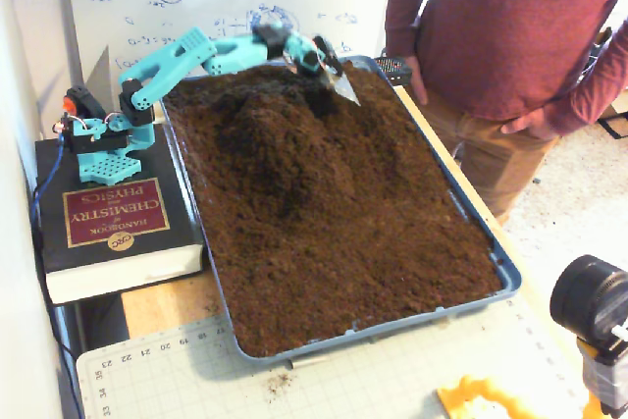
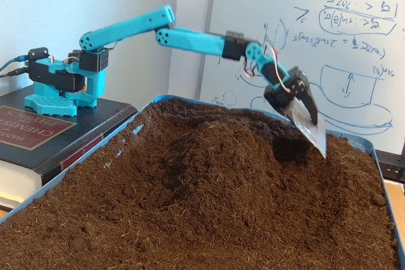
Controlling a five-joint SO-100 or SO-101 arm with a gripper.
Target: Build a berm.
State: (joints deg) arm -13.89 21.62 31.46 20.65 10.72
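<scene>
A blue tray (image 1: 506, 269) is filled with dark brown soil. The berm (image 1: 267, 136) is a rounded ridge running from the tray's far end toward the middle; it also shows in the other fixed view (image 2: 209, 147). My turquoise arm reaches over the far end. My gripper (image 1: 328, 63) is shut on a metal scoop (image 1: 346, 91), tilted down with its tip at the soil to the right of the berm's far end. In the other fixed view the gripper (image 2: 295, 97) holds the scoop (image 2: 312, 130) just above a dark hollow in the soil.
The arm's base (image 1: 102, 136) stands on a thick book (image 1: 114, 220) left of the tray. A person (image 1: 502, 36) stands at the far right. A whiteboard (image 2: 345, 36) is behind. A black camera (image 1: 590, 298) and a whitish cutting mat (image 1: 324, 380) lie at the front.
</scene>
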